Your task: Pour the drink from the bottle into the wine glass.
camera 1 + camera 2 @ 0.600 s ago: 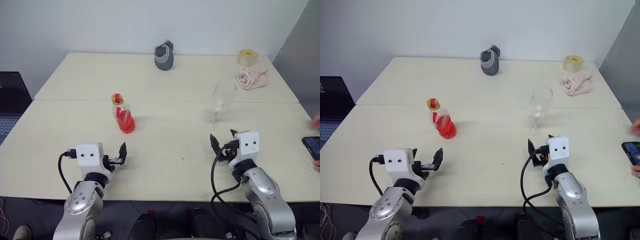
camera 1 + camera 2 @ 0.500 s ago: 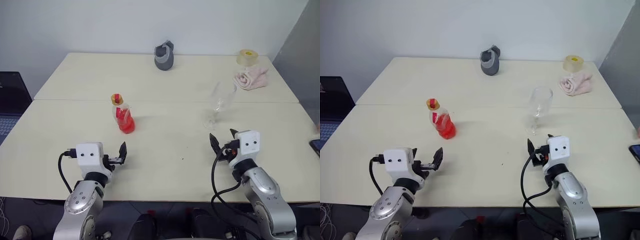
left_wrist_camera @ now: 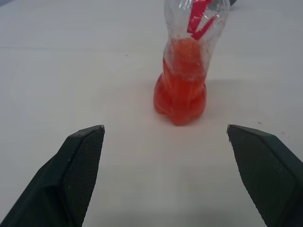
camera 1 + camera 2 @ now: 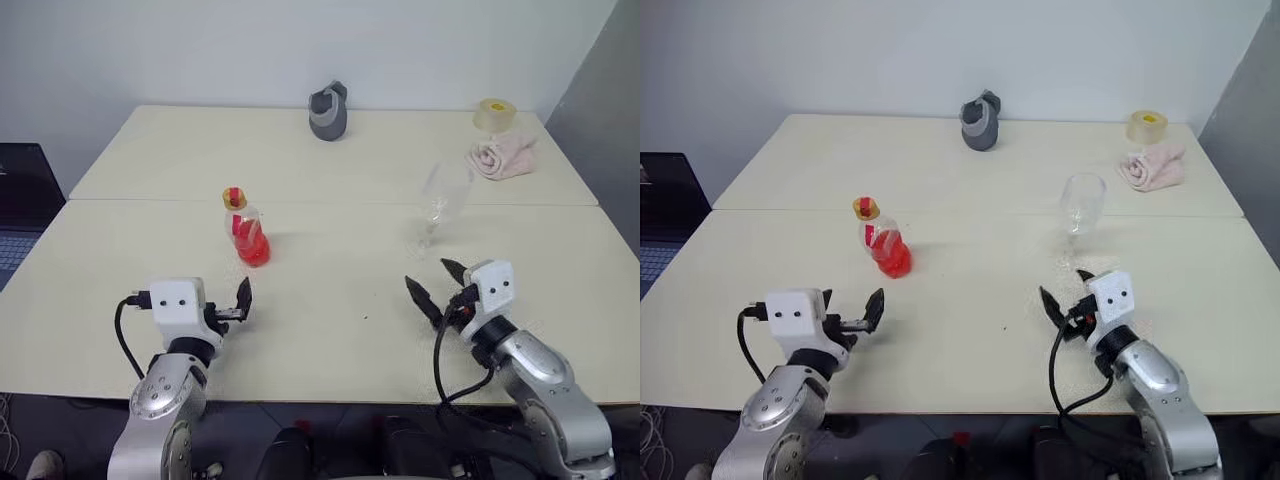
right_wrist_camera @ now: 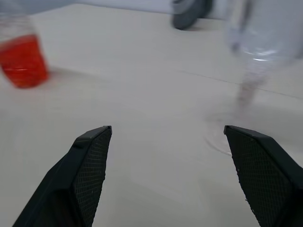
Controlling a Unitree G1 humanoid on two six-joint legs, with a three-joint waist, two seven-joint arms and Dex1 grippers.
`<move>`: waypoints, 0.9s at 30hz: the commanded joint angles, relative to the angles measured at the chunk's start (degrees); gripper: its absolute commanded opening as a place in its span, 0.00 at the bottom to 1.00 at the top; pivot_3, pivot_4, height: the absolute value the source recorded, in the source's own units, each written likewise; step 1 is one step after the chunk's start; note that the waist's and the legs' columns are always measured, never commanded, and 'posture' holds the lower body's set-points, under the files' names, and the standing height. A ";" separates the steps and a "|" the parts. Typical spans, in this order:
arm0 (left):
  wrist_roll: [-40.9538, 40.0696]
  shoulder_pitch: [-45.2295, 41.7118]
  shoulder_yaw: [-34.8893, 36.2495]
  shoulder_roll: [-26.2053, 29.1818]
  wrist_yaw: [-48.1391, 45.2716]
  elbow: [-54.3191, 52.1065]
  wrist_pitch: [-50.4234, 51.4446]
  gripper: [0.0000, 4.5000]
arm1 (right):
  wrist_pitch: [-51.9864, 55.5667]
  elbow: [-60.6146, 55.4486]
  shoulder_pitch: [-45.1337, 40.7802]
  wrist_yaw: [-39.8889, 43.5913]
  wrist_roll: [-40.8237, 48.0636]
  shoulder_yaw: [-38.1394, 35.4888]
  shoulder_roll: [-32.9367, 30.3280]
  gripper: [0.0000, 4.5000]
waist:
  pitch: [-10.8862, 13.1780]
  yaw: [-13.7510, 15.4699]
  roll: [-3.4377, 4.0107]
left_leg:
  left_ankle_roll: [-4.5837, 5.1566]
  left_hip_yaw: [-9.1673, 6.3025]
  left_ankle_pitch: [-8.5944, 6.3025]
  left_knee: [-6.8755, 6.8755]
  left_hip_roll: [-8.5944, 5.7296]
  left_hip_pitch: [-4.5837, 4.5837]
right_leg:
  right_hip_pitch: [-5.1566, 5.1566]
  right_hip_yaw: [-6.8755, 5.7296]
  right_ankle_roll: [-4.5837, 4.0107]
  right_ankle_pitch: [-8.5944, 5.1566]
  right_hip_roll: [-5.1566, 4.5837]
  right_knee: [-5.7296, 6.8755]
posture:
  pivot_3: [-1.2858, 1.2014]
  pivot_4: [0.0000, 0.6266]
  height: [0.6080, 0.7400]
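The bottle (image 4: 245,230), small and clear with a red label and yellowish cap, stands upright left of the table's middle, with the red-orange drink (image 3: 180,97) in its lower part. My left gripper (image 4: 240,303) is open, a short way in front of the bottle (image 3: 189,56) and not touching it. The wine glass (image 4: 440,200) stands upright at centre-right and looks empty. Just in front of the glass (image 5: 251,56), my right gripper (image 4: 435,284) is open and angled toward the left. In the right wrist view the bottle (image 5: 21,59) is off to one side.
At the back of the table sit a grey object (image 4: 328,112), a yellowish tape roll (image 4: 494,113) and a pink cloth (image 4: 502,157). A dark laptop (image 4: 20,195) lies off the table's left edge. A seam (image 4: 330,201) crosses the tabletop behind the bottle and glass.
My right gripper has swung toward the left, its fingers now pointing more across the table. The person's hand and phone at the right edge have gone. The left gripper has barely moved.
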 commanded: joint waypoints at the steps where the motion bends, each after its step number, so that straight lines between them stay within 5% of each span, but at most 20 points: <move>1: 1.29 -1.57 -0.47 0.72 -0.18 0.88 -2.98 0.99 | -2.84 0.59 -1.66 5.82 3.75 -0.98 -2.07 0.90 | 0.01 0.00 -0.02 | 0.00 0.00 0.00 0.00 0.01 -0.01 | 0.00 0.00 0.00 0.00 0.00 0.00 | 0.52 0.24 1.00; 12: 1.89 -8.73 -2.14 0.96 -1.95 10.92 -6.99 0.99 | -7.01 7.85 -8.75 16.27 6.62 2.18 -4.43 0.90 | 0.01 0.03 -0.02 | 0.00 -0.01 0.00 0.02 0.00 0.00 | 0.00 -0.01 -0.01 0.01 -0.01 0.02 | 0.52 0.24 1.00; 27: 3.29 -21.47 -2.77 2.29 -4.19 27.20 -15.40 0.99 | -6.21 9.15 -12.81 15.11 7.32 2.79 -3.65 0.90 | 0.02 0.12 -0.03 | -0.02 -0.07 0.01 0.05 -0.02 -0.04 | -0.03 -0.05 -0.01 0.02 -0.05 0.03 | 0.52 0.24 1.00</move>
